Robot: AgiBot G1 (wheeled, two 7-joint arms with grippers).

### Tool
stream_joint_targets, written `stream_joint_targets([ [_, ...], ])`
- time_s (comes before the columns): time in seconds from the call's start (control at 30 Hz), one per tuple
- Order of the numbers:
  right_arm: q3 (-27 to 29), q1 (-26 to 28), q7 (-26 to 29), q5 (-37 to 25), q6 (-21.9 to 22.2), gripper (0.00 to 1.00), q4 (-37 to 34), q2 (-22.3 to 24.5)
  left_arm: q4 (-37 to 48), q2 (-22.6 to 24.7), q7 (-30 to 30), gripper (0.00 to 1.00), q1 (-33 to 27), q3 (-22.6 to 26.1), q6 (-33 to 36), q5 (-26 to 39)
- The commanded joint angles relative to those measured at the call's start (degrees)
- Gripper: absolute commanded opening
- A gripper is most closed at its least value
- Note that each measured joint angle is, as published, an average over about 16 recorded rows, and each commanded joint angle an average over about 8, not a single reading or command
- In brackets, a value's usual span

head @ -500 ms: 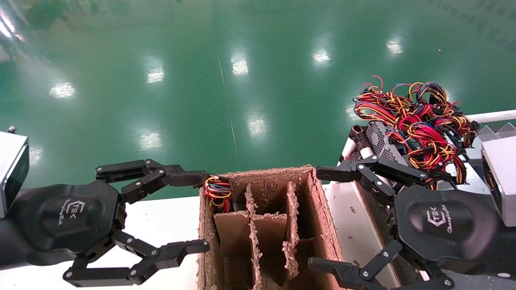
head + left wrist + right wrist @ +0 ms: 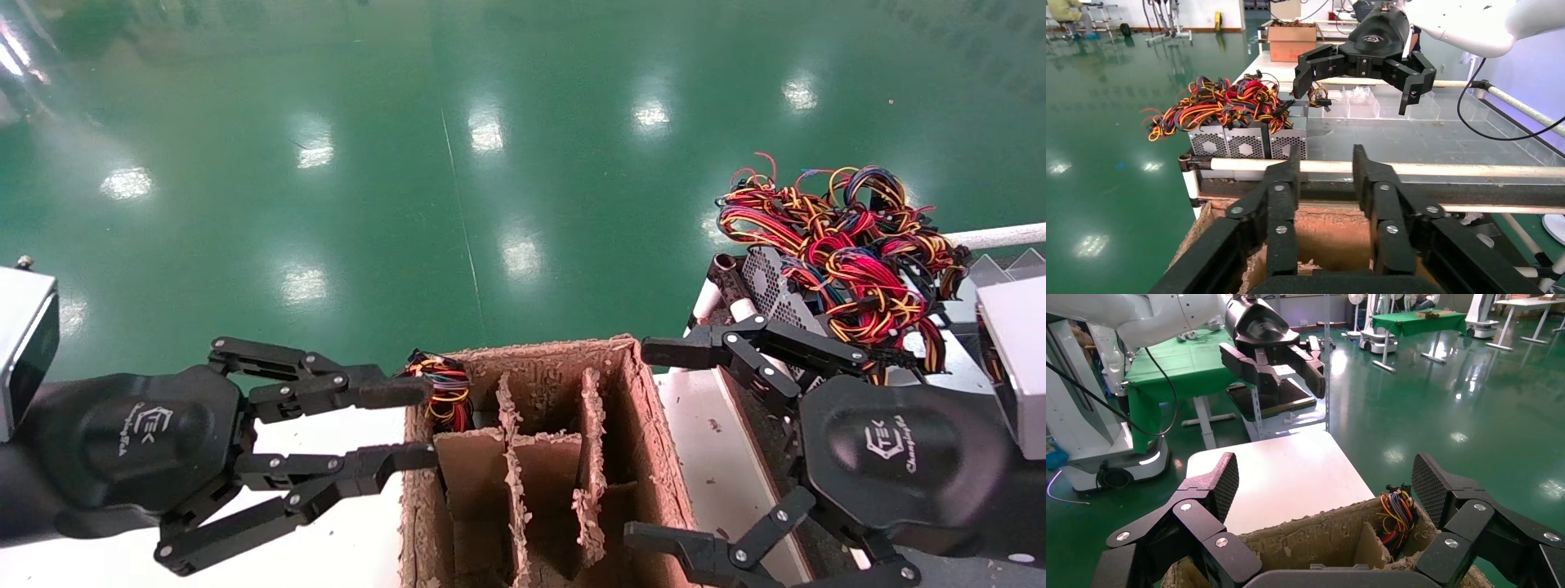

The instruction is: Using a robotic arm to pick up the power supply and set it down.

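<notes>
Left claw (image 2: 413,431): partly closed, fingers a modest gap apart, gripping nothing; tips at the left wall of the cardboard box, upper finger just beside the coiled wires.
Left claw fingers (image 2: 1286,184): parallel, a gap between them, nothing inside; poised above the box's open top.
Right claw (image 2: 650,441): spread wide, empty; hovering over the right edge of the cardboard box, one finger near the rail, the other low at the box's near corner.
Power supply (image 2: 442,390): seated in the back-left compartment of the box; only its tight coil of red, yellow, blue and black wires showing above the rim; grey body hidden. Seen also from the right wrist (image 2: 1396,519), tucked in the corner cell.
Cardboard box (image 2: 645,425): brown, frayed, split by dividers into several cells; standing between the two claws.
Worktop (image 2: 327,441): white, under the left claw, touching the box's left side.
Other grey boxes (image 2: 1245,142): row of three with honeycomb grilles, behind a white rail.
Loose wire tangle (image 2: 842,245): large, heaped on those boxes, well apart from the left claw.
</notes>
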Motion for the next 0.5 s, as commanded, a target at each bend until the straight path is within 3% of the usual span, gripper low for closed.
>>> stream_joint_targets([
  [0.03,0.00,0.00,0.00,0.00,0.00,1.00,0.00,0.00,0.00,0.00,0.00,0.00,0.00,0.00,0.00,0.00],
  [0.37,0.00,-0.03,0.01,0.02,0.00,1.00,0.03,0.00,0.00,0.00,0.00,0.00,0.00,0.00,0.00,0.00],
  [0.5,-0.10,0.01,0.03,-0.25,0.31,1.00,0.04,-0.16,0.01,0.00,0.00,0.47,0.00,0.00,0.00,0.00],
])
